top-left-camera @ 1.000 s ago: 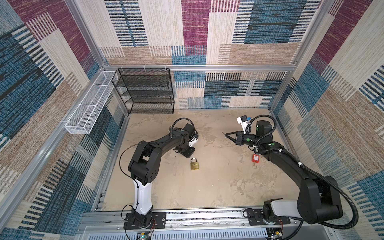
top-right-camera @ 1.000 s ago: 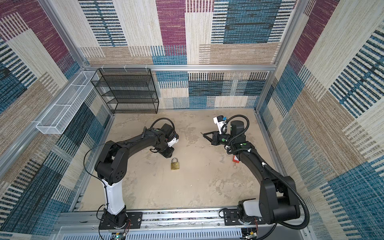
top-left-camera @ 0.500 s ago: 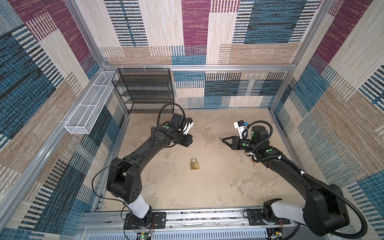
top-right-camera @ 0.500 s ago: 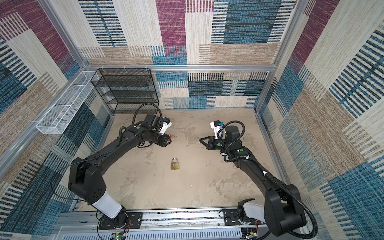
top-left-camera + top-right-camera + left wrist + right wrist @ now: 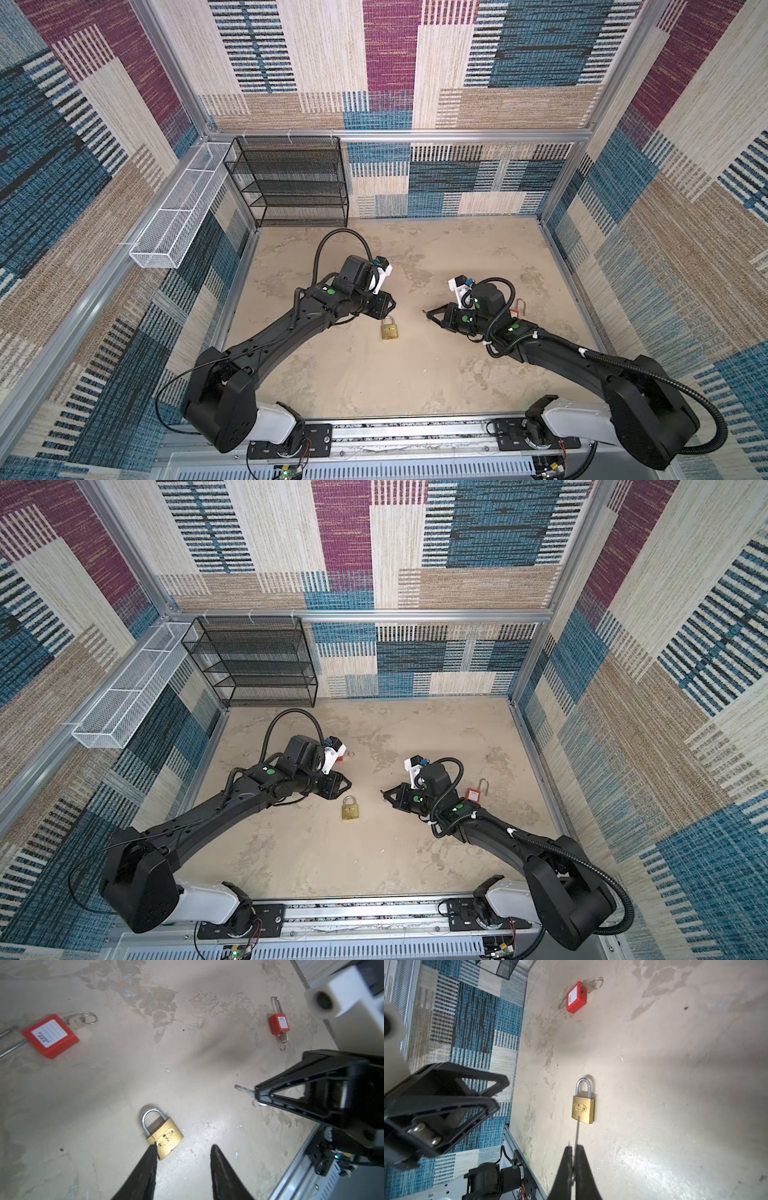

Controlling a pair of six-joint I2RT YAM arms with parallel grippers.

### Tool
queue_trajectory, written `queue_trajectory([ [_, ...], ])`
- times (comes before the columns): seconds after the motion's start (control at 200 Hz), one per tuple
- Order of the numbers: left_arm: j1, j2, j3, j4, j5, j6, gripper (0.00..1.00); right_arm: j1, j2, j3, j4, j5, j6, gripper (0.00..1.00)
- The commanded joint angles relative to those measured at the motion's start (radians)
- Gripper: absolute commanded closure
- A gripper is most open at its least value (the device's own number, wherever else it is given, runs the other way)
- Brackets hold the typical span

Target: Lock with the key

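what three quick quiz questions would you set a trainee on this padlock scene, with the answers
1. True or false: the left gripper is clamped on the brass padlock.
2. What does the right gripper pinch? A) a key B) a screwdriver C) nothing
3. How many red padlocks lie on the table?
Answers: 1 false, its jaws stand open and the brass padlock lies flat on the table. 2 A. 3 two.
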Motion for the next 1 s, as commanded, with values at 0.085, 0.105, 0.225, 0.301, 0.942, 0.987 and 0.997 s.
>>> queue_trajectory([
  [0.085, -0.014, 0.035, -0.008, 0.082, 0.011, -0.109, 0.56, 0.018, 0.017, -0.056, 0.102, 0.038, 0.072, 1.0],
  [0.105, -0.018, 0.037, -0.011, 0.088, 0.011, -0.118, 0.56, 0.019, 0.022, -0.062, 0.11, 0.036, 0.075, 1.0],
  [0.225, -0.042, 0.041, -0.022, 0.116, -0.006, -0.148, 0.56, 0.032, 0.064, -0.103, 0.204, -0.001, 0.116, 1.0],
  [0.301, -0.048, 0.041, -0.023, 0.12, -0.017, -0.16, 0.55, 0.049, 0.095, -0.101, 0.244, -0.005, 0.139, 1.0],
  [0.942, -0.07, -0.037, -0.138, 0.174, -0.073, -0.183, 0.53, 0.156, 0.424, 0.021, 0.471, -0.003, 0.297, 1.0],
  [0.987, -0.07, -0.045, -0.138, 0.173, -0.08, -0.182, 0.53, 0.155, 0.419, 0.02, 0.465, 0.01, 0.297, 0.99],
  [0.997, -0.07, -0.047, -0.14, 0.173, -0.081, -0.183, 0.53, 0.156, 0.418, 0.02, 0.463, 0.013, 0.297, 0.99],
])
